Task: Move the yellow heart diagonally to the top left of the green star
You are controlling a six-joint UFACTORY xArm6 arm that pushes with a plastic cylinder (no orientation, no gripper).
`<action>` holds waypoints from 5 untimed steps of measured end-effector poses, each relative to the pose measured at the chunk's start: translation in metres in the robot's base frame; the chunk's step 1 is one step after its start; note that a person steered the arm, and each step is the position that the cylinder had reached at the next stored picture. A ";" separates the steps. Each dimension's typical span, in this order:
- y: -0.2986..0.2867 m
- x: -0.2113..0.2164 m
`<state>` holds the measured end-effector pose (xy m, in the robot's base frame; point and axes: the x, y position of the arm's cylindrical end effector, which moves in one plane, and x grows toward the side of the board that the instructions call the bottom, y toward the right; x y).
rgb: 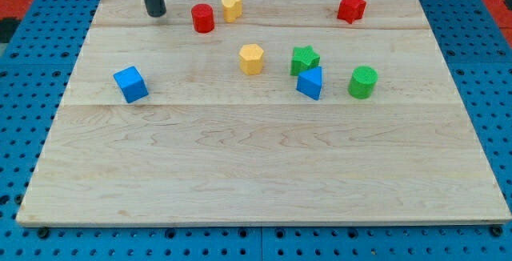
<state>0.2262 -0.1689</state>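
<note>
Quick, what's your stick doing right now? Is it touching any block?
My tip: holding nothing, touching no block; it is moving near the view's top left, left of the red cylinder, far from the yellow heart.

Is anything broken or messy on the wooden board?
No, nothing stands out. All the small coloured blocks sit flat on the wooden board; only the blue block touches the green star. My tip is apart from them.

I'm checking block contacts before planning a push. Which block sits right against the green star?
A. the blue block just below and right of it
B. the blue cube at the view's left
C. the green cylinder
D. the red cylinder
A: the blue block sits right against the green star at its lower right, with no gap visible; the others named stand clearly apart.
</note>
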 end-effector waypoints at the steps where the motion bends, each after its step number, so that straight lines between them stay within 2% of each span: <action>1: 0.078 -0.006; 3: 0.171 -0.004; 4: 0.177 -0.032; 5: 0.219 -0.030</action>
<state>0.1961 0.0505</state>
